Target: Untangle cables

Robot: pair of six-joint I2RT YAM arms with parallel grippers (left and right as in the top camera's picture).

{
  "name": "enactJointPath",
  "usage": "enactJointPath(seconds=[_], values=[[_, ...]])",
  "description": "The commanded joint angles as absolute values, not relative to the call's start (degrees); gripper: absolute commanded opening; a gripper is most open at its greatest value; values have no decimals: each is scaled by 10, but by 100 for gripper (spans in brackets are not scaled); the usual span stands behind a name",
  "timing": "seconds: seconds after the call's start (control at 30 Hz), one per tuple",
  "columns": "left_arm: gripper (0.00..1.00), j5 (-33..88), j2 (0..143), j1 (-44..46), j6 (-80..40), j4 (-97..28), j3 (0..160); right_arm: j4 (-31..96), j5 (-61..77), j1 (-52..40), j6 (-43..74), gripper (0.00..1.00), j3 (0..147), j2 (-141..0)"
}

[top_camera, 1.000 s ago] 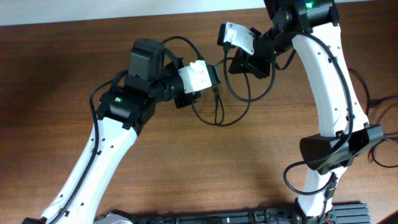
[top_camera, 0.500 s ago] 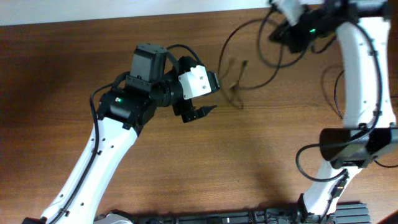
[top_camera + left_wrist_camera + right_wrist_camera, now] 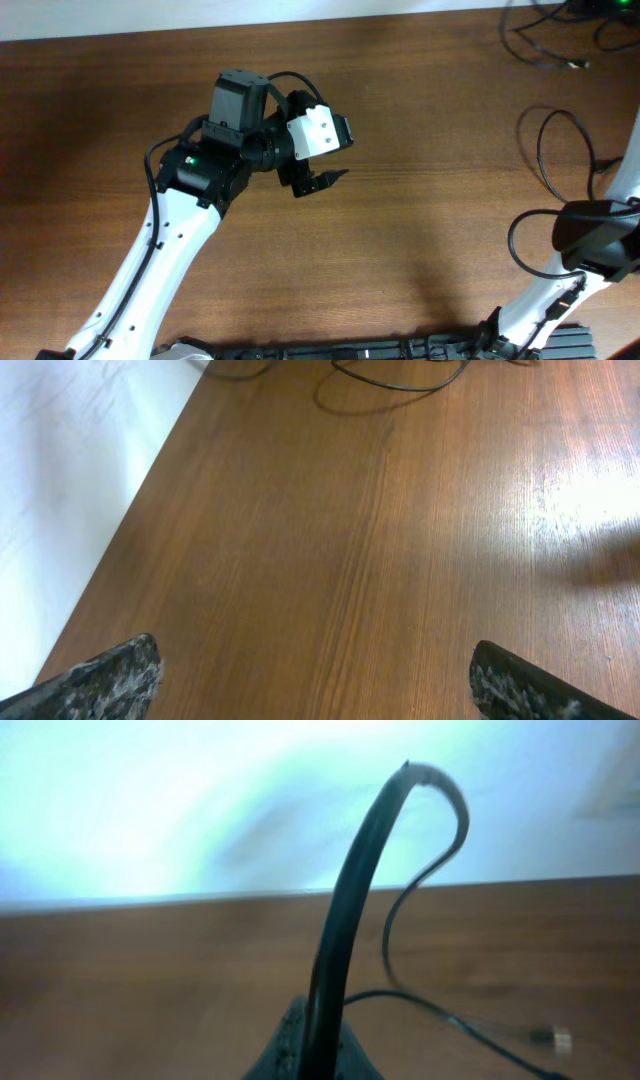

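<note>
Brown wood grain is shown all over the table (image 3: pixel 430 250) in the overhead view. Near its middle the left gripper (image 3: pixel 338 155) is held above the wood with its jaws spread wide and empty. In the left wrist view its fingers (image 3: pixel 110 675) are seen at the bottom corners, well apart, with bare wood between them. The cables (image 3: pixel 535 45) are found at the far right corner of the table as thin black loops near the edge, well apart from the left gripper. The right gripper (image 3: pixel 312 1045) is cut off from the overhead view. In its own wrist view it is seen clamped on one black cable (image 3: pixel 345 920), which is bent upward into an arch against a pale wall (image 3: pixel 150 800). Beside it, a small plug (image 3: pixel 550 1038) is made out on the wood, blurred.
</note>
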State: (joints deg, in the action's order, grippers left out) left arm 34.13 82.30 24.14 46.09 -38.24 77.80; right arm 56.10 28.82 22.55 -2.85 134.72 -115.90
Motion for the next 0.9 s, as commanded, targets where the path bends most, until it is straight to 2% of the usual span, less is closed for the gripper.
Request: enactJointPath(seconds=[0.0,0.33,0.77,0.8,0.83,0.87], values=[[99,352,827,243,466,-383,784,546,163,236,39,4,1351,-1157],[99,352,827,243,466,-383,784,537,-68,239,39,4,1350,-1163],[99,352,827,243,466,-383,784,527,-76,268,67,4,1349,-1253],[99,352,827,243,466,-383,784,532,-76,272,67,11,1349,-1265],[99,352,827,243,466,-383,784,538,-76,275,67,32,1349,-1273],[99,352,827,243,466,-383,784,544,-76,278,67,57,1349,-1282]])
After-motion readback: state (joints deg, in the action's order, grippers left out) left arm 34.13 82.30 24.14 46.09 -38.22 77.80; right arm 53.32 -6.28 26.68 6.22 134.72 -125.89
